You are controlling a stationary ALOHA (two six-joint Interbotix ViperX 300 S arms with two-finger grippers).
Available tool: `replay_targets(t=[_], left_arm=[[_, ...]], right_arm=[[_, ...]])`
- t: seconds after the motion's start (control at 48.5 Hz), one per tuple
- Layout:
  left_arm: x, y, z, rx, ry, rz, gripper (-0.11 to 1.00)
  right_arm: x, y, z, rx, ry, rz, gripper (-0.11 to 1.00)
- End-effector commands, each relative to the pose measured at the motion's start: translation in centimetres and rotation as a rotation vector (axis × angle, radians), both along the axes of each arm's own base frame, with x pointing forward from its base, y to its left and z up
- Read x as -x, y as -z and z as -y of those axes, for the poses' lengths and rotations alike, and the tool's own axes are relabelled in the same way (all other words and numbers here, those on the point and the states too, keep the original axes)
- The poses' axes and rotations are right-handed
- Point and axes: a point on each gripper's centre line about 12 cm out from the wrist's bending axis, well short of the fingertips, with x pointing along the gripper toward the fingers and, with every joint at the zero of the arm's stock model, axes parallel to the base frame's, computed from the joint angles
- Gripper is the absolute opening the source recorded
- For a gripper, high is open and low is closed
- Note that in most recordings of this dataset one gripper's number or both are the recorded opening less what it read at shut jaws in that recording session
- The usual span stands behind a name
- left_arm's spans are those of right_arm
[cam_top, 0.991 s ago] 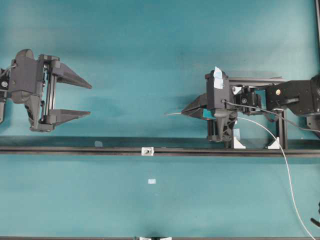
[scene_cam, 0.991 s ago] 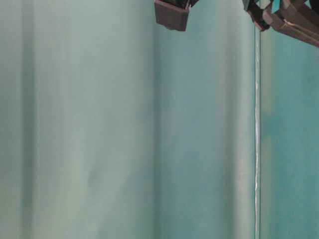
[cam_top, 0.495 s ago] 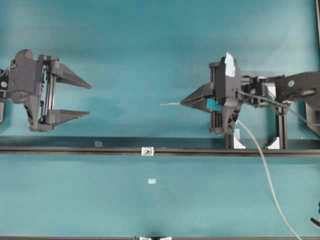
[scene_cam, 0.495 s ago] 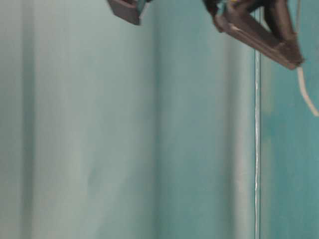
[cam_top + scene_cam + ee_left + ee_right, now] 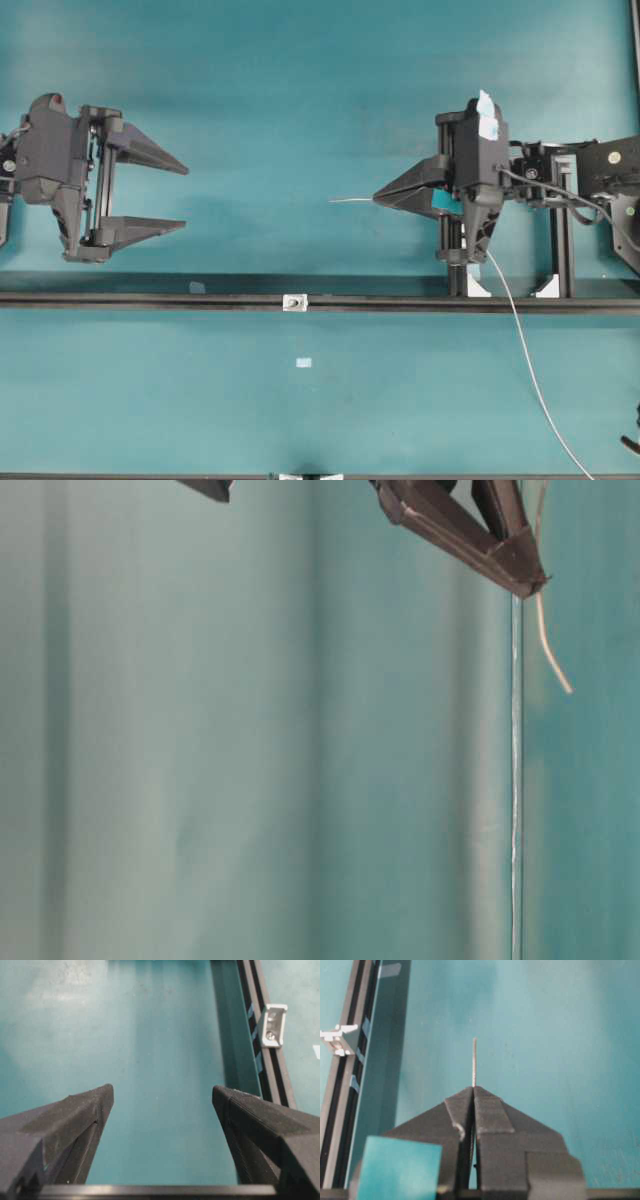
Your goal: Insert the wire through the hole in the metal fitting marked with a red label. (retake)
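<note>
Since 1 second earlier, the right gripper [image 5: 378, 198] has shifted toward the right edge of the teal tabletop [image 5: 300, 100] and risen in the overhead view, carrying the wire [image 5: 350, 200] with it; the left gripper [image 5: 182, 196] has barely moved.

Right gripper fingers are clenched on the wire, with a short straight tip poking out past the fingertips toward the table's middle. Behind the gripper, the rest of the wire trails in a long pale curve toward the bottom right corner. Left gripper hangs near the left edge with its fingers spread wide and nothing between them.

A black rail [image 5: 150, 298] runs from the left edge to the right edge. The metal fitting [image 5: 294, 302] sits on it near the middle, closer to the bottom edge than the wire tip and apart from it. Its hole is too small to make out.

The wire looks very light, thin and springy, so the free tip probably wobbles. Holding it close to the tip, as now, should keep it stiff enough to aim.

No red label or readable writing is visible.
</note>
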Motion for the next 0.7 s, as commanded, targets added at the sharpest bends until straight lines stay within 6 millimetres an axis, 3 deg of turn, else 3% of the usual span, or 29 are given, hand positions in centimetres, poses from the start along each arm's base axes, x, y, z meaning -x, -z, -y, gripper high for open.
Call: replay_targets(t=[0.0,0.248,0.681], left_arm=[[-0.4,-0.8,0.0,0.006,-0.004,0.055,0.53],[-1.1,0.4,1.0,0.026,0.020,0.116,0.53],[-4.6,4.0,2.6,0.039,0.056,0.202,0.53]], right_arm=[[0.0,-0.9,-0.1,-0.003,0.003,0.066,0.02],[0.9,-0.3,-1.7,-0.038,-0.015,0.133,0.02],[0.3,2.3,-5.8,-0.030,-0.010,0.207,0.02]])
